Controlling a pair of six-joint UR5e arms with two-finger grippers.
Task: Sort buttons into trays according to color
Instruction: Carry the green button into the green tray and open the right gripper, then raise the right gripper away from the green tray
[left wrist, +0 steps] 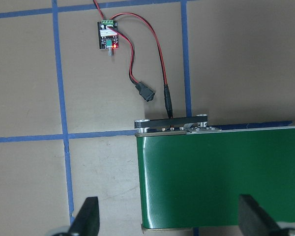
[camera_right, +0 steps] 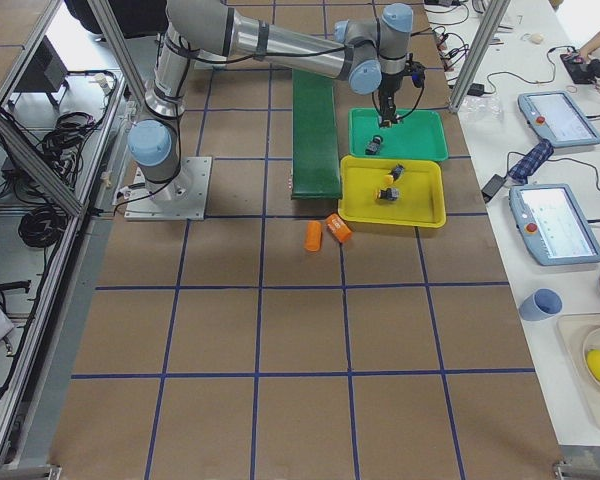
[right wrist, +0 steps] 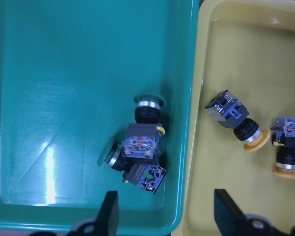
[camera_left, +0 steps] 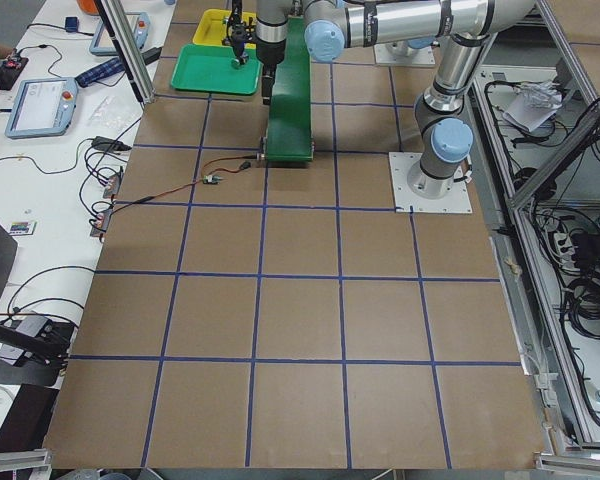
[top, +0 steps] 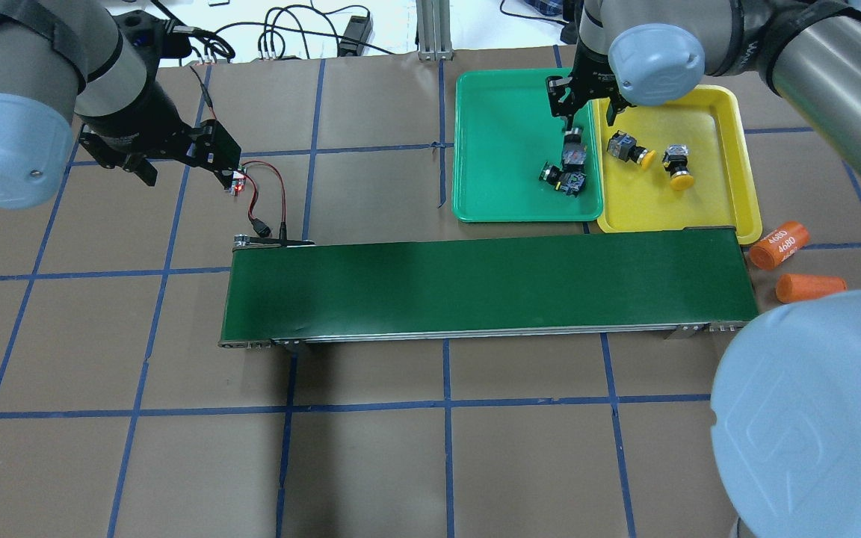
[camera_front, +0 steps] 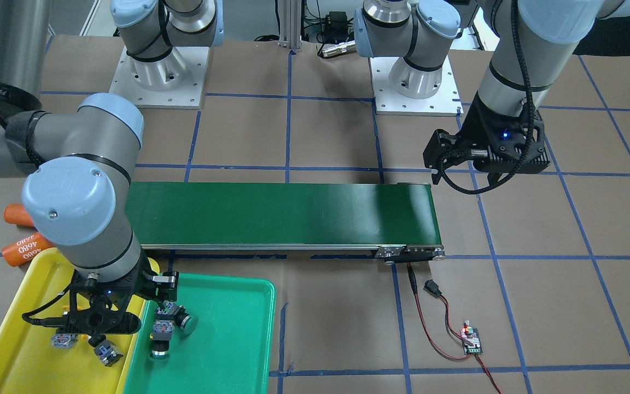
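Note:
One green-capped button lies in the green tray (right wrist: 64, 98) and another, just released, is falling into it, near its edge beside the yellow tray (right wrist: 246, 64). Two yellow-capped buttons (right wrist: 233, 118) (right wrist: 287, 145) lie on their sides in the yellow tray. My right gripper (right wrist: 168, 216) hangs open above the border between the two trays, holding nothing; the overhead view shows the gripper (top: 586, 118) over the green buttons (top: 571, 168) and beside the yellow buttons (top: 628, 149) (top: 679, 166). My left gripper (left wrist: 169, 219) is open and empty above the far end of the conveyor belt (left wrist: 221, 182).
The long dark-green conveyor belt (top: 475, 284) runs across the table in front of the trays. Two orange cylinders (top: 778, 245) (top: 810, 286) lie by its end next to the yellow tray. A small circuit board (camera_front: 471, 339) with red wires sits near the belt's other end.

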